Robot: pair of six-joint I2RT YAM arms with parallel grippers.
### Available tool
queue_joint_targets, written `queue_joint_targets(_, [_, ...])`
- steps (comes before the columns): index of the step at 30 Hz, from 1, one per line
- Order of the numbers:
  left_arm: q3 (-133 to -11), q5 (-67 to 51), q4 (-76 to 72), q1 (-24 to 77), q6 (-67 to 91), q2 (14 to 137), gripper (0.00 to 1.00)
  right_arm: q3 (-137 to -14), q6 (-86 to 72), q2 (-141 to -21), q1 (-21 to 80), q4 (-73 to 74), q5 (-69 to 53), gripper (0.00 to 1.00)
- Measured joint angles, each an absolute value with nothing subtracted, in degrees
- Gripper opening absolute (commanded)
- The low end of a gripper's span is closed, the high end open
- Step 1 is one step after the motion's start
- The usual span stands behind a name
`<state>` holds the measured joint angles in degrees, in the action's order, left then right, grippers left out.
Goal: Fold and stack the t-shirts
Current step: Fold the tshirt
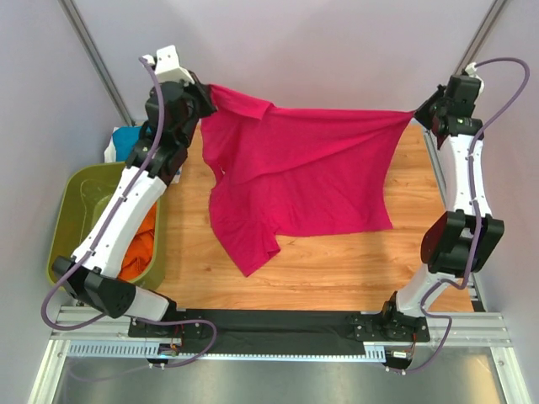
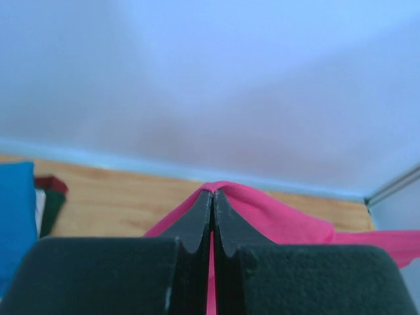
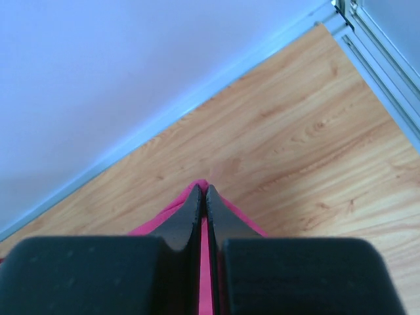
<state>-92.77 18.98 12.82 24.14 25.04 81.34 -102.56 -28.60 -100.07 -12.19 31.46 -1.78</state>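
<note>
Between left tool (image 1: 205, 94) and right tool (image 1: 418, 114), magenta t-shirt (image 1: 295, 168), seemingly taut

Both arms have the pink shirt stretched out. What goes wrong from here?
The left end effector and right end effector pinch the magenta shirt near their tips. Its far edge looks taut, so pulling wider may slip a corner. Its near-left part lies bunched on the table; laying it down may trap a crease.

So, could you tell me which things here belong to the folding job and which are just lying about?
Job: magenta t-shirt, held between left gripper and right gripper; orange t-shirt in the olive-green basket; teal-blue t-shirt behind it.
Just lying about: olive-green basket; wooden table.
</note>
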Motion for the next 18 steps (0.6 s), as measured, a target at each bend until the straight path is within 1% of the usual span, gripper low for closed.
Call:
queue_joint_targets(4, [-99.70, 16.49, 11.81, 22.17, 17.96, 82.39, 0.00, -106.34, -28.18, -99.29, -12.08, 33.41, -3.11, 0.00])
queue_joint_targets(9, [-107.74, 12.43, 12.78, 22.11, 10.55, 82.74, 0.00, -107.37, -27.16, -94.28, -12.03, 34.59, -3.31, 0.01])
queue_joint_targets(13, [-108.25, 9.58, 15.33, 22.06, 7.49, 79.13, 0.00, -107.57, -26.13, -87.70, -12.03, 36.14, -2.87, 0.00])
queue_joint_targets(18, [-106.00, 6.26, 20.16, 22.04, 5.96, 70.89, 0.00, -109.40, -23.68, -78.26, -12.05, 38.89, -0.84, 0.00])
